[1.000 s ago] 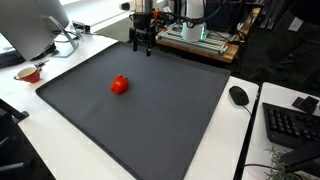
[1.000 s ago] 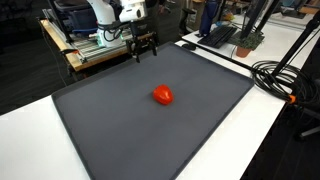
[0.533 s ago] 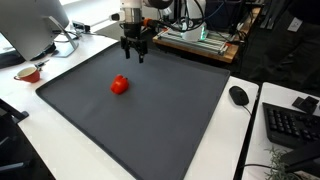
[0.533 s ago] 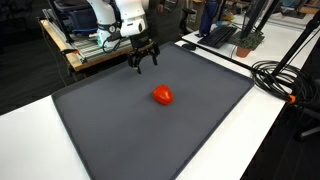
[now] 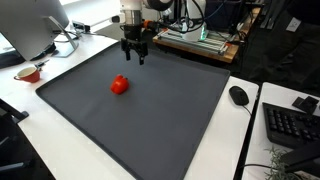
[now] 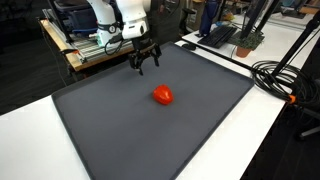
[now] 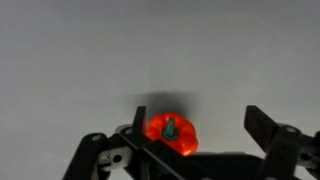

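A small red bell pepper (image 5: 120, 85) with a green stem lies on the dark grey mat (image 5: 150, 120); it shows in both exterior views (image 6: 162, 96) and in the wrist view (image 7: 170, 133). My gripper (image 5: 134, 57) (image 6: 144, 67) hangs above the far part of the mat, open and empty, a short way beyond the pepper. In the wrist view the open jaws (image 7: 195, 128) frame the pepper, which sits toward the left finger, still below and apart from them.
A mug (image 5: 28, 72) and a monitor (image 5: 35, 25) stand on the white table beside the mat. A mouse (image 5: 239, 95) and a keyboard (image 5: 292, 125) lie on the other side. An equipment rack (image 5: 200, 38) sits behind the mat. Cables (image 6: 285, 75) run along the table.
The gripper has moved from the mat's far edge out over the mat toward the pepper and lowered slightly, mostly in the first half second. The pepper has not moved.
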Robot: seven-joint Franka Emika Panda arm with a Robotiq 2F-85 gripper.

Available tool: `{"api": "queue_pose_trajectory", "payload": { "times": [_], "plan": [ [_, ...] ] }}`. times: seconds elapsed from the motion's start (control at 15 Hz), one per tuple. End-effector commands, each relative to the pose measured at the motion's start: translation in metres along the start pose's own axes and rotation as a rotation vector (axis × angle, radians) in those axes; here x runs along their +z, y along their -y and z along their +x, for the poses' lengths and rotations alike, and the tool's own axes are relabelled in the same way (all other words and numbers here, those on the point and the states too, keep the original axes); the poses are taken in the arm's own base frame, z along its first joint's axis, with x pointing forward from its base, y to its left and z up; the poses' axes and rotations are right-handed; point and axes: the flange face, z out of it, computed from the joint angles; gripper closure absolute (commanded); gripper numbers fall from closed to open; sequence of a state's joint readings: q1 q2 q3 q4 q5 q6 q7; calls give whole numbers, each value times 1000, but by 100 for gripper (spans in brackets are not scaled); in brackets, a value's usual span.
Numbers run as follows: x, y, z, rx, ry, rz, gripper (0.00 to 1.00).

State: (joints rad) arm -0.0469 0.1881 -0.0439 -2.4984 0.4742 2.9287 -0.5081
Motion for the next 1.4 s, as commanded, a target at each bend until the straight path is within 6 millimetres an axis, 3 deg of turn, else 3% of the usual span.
{"api": "queue_pose_trajectory", "payload": {
  "times": [0.0,0.2,0.33,0.4,0.47,0.53,0.73,0.8,0.87,1.13,1.33],
  "plan": [
    [14,-5,16,-1,-27,24,7],
    [27,-14,21,6,-13,31,11],
    [35,-20,24,4,-10,36,23],
    [38,-23,26,3,-7,43,22],
    [41,-25,27,-1,-5,44,32],
    [44,-27,29,-6,-8,47,29],
    [51,-29,35,-8,-12,60,36],
    [53,-30,37,-9,-14,62,43],
    [55,-30,40,-9,-18,68,39],
    [63,-31,47,-8,-21,81,43],
    [68,-33,51,-4,-26,84,60]
  ]
}}
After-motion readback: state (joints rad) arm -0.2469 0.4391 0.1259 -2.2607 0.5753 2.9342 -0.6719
